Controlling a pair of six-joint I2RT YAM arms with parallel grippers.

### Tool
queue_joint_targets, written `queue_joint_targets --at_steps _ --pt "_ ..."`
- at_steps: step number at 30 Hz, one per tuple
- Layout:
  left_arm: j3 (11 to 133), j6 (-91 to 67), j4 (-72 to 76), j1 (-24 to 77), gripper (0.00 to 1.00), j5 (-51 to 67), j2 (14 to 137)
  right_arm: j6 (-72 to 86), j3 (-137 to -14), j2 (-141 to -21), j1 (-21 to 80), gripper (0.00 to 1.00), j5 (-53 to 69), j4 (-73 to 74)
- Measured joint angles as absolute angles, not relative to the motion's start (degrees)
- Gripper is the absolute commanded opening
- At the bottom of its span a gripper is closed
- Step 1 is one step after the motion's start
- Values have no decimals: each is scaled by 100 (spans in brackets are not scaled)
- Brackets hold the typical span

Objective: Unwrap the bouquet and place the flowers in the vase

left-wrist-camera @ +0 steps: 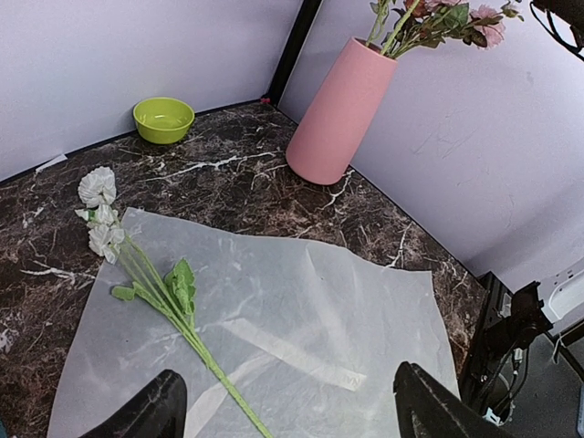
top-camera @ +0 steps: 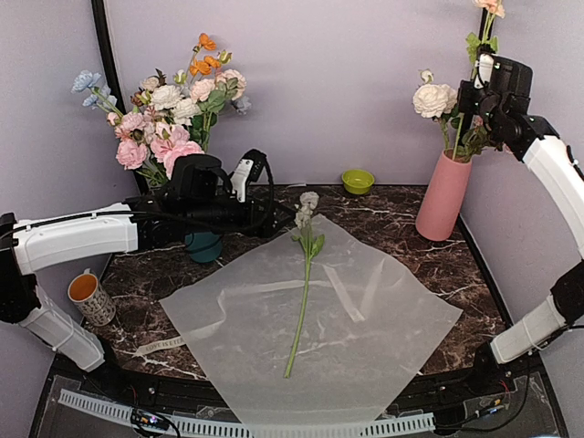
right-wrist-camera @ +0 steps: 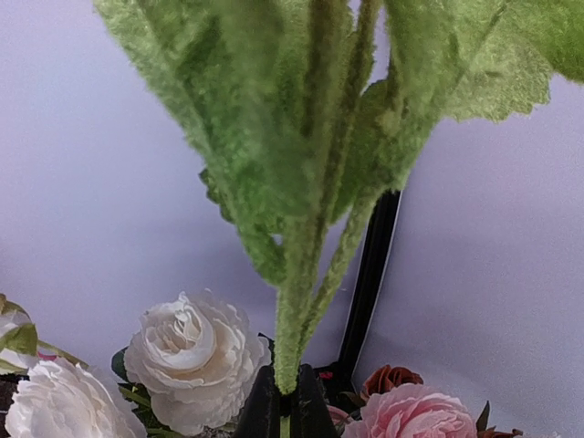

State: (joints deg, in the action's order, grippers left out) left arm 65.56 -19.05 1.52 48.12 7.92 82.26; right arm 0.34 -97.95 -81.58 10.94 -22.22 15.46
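Paper (top-camera: 310, 319) of the bouquet lies opened flat in the lower middle of the top view. The unwrapping looks done, and the step in hand is, I judge, bringing the flowers one by one to the vase (top-camera: 444, 196). This vase stands at the right of the table (top-camera: 383, 219), near the back wall, and a white rose (top-camera: 431, 99) and other blooms stand in it already.

The right pincer (top-camera: 482, 73), in the upper right corner, is pressed together on a green stem (right-wrist-camera: 290, 310) with a peach bloom (top-camera: 493, 7) on top, high over the vase mouth. Whether the lower end is inside the vase, I cannot tell.

One flower (top-camera: 304, 274) with small white blooms rests on the paper. The left pincer (left-wrist-camera: 287, 415) is spread wide above the table and touches nothing.

Next, the right arm needs to lower the stem straight into the mouth and let go. The left arm then needs to pinch the thin stem without catching the paper.
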Motion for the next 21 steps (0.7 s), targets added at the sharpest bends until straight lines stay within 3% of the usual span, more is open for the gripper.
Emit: queue_joint_targets --at_steps 8,11,16,21 --pt "6617 -1839 110 4812 81 821 8342 148 -9378 -8086 1092 0 -2215 1485" --pt "6698 -1811 82 4812 81 838 8403 257 -9242 -8086 1092 14 -2246 1500" --pt "6748 -1780 12 4812 81 851 8436 484 -8997 -8086 1092 46 -2281 1667" --pt "6792 -1763 -102 4812 81 860 8508 672 -8954 -8088 1092 67 -2246 2038"
